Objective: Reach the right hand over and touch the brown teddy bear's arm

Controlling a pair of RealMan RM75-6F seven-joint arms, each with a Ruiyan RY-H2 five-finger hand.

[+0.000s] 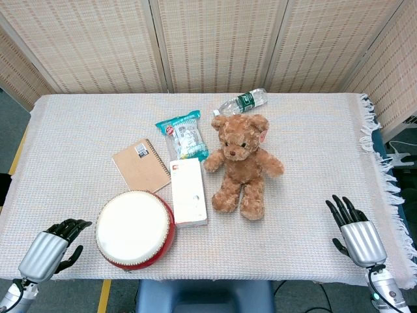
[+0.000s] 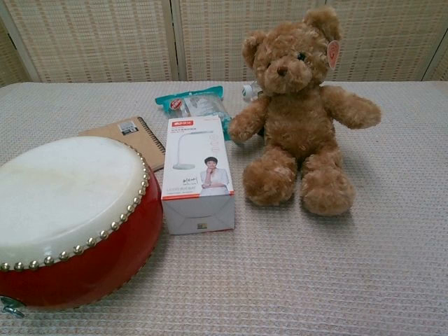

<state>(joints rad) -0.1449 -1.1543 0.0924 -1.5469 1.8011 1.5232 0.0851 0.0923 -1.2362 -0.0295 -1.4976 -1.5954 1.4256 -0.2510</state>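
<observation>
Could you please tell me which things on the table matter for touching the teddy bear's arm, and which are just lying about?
Part of the job:
brown teddy bear, sitting upright
right hand, open, well short of the bear

Just lying about:
drum
white box
notebook
snack packet
water bottle
left hand

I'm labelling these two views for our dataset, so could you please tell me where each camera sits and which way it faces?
Head view: high up, looking down on the whole table; the left hand and right hand show at the near corners.
Chest view: low at the near edge, facing across the table; no part of the robot shows.
Both share the teddy bear, drum, white box, notebook and snack packet.
</observation>
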